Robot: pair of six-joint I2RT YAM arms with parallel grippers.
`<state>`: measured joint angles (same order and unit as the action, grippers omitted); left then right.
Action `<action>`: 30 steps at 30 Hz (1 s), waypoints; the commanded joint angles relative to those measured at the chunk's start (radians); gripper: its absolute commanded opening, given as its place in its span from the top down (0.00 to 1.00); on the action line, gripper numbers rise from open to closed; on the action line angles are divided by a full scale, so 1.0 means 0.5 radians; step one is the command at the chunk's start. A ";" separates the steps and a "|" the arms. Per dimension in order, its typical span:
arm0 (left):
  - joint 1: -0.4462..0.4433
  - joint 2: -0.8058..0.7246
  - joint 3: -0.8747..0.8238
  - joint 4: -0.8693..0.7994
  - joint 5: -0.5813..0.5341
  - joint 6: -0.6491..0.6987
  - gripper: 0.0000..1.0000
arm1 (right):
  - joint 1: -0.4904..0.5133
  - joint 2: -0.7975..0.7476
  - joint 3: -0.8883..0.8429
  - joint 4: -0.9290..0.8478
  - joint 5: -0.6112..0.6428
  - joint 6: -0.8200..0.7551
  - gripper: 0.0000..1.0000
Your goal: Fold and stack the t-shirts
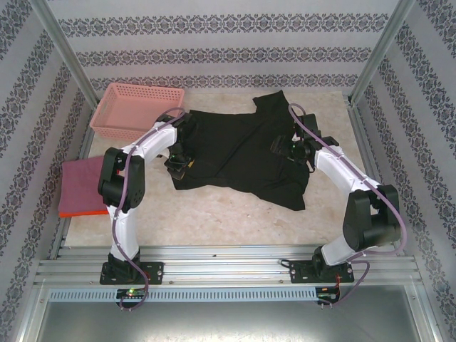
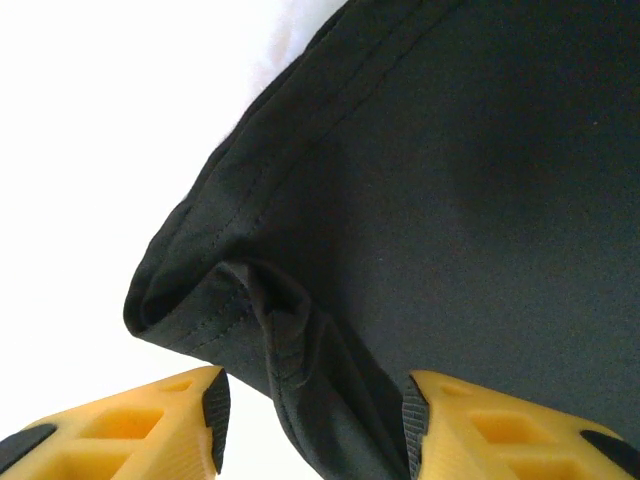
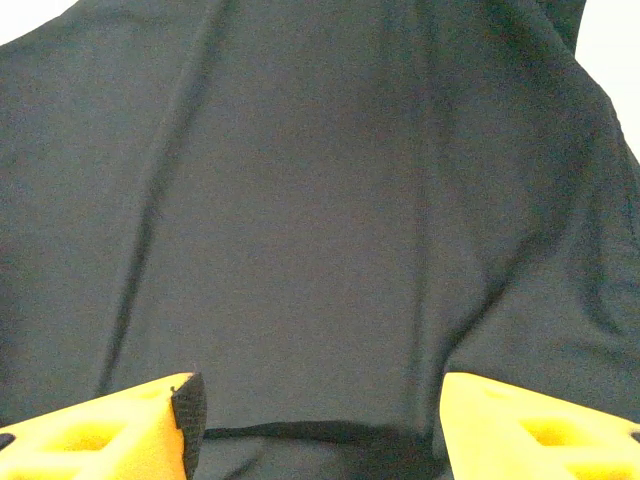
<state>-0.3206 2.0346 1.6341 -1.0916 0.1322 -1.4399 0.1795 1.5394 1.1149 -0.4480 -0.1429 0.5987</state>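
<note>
Black t-shirt (image 1: 235, 153), limp and light: pinch the hem at the lower-left corner; left gripper (image 2: 315, 405) and right gripper (image 3: 317, 400) straddle it, spread.

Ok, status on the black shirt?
Left gripper open, straddling a bunched hem fold. Right gripper open over flat cloth. Black t-shirt spread unfolded, mid-table. Pink basket far-left, not blocking.

Beige table (image 1: 214, 214) held black t-shirt (image 1: 235, 153) mid-rear, pink basket (image 1: 139, 107) rear-left, pink shirt (image 1: 82, 185) over orange shirt (image 1: 89, 213) at left edge.
</note>
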 commanded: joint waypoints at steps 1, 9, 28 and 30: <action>0.017 0.014 -0.049 -0.017 0.053 -0.103 0.53 | -0.009 -0.025 0.027 -0.020 0.035 -0.019 0.36; 0.038 -0.001 -0.122 0.019 0.037 -0.129 0.66 | -0.052 -0.039 0.027 -0.052 0.016 -0.052 0.36; 0.022 -0.347 -0.439 -0.036 0.056 -0.123 1.00 | -0.088 -0.702 -0.571 -0.446 0.103 0.157 0.38; 0.010 -0.430 -0.551 -0.015 0.070 -0.145 1.00 | -0.101 -0.822 -0.702 -0.509 0.099 0.198 0.39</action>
<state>-0.3119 1.8839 1.4082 -1.0756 0.1589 -1.4975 0.1425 1.1824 0.8307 -0.6025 -0.1131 0.6487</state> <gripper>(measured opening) 0.051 0.614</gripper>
